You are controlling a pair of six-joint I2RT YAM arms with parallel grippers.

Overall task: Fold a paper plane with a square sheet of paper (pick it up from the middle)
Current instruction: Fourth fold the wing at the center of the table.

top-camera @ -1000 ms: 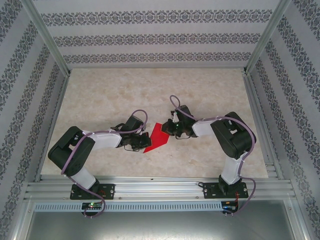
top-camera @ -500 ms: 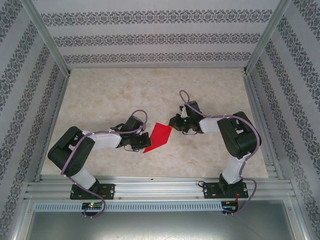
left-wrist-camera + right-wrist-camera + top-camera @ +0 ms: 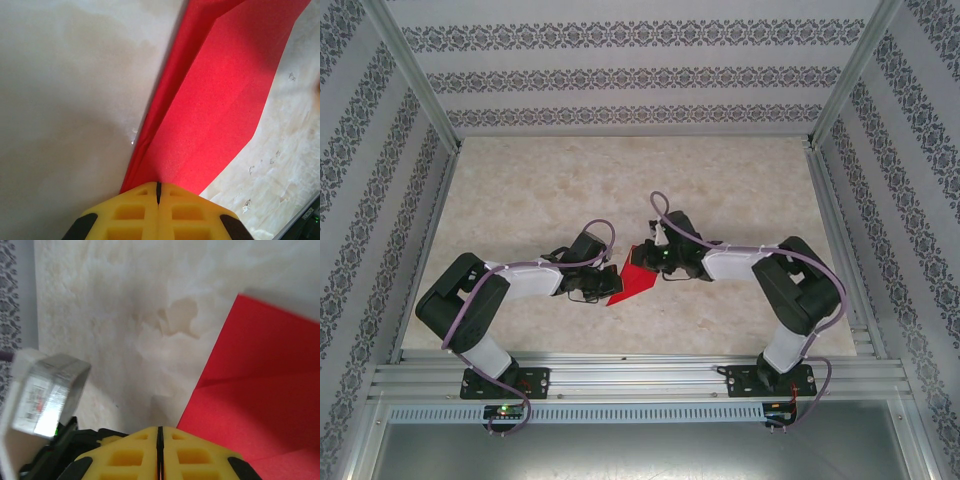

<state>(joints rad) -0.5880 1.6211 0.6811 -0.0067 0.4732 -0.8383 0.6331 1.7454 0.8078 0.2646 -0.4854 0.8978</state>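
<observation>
The red sheet of paper [image 3: 636, 284] lies flat at the table's middle, folded into a pointed shape with creases and layered flaps [image 3: 220, 100]. My left gripper [image 3: 611, 278] is shut, and its yellow fingertips [image 3: 158, 184] rest on the paper's narrow left end. Whether paper is pinched between them I cannot tell. My right gripper [image 3: 643, 258] is shut too, low over the paper's upper edge. Its tips [image 3: 160, 429] sit right at the paper's left border [image 3: 260, 405], with nothing between them.
The marbled tabletop [image 3: 570, 190] stretches free behind the arms. Aluminium rails [image 3: 640, 375] run along the near edge and both sides, inside patterned walls. The left arm's grey wrist housing [image 3: 42, 390] stands close beside my right fingers.
My right gripper drew back to the right off the paper, then swung left again onto its upper edge. The left gripper and the paper have stayed put.
</observation>
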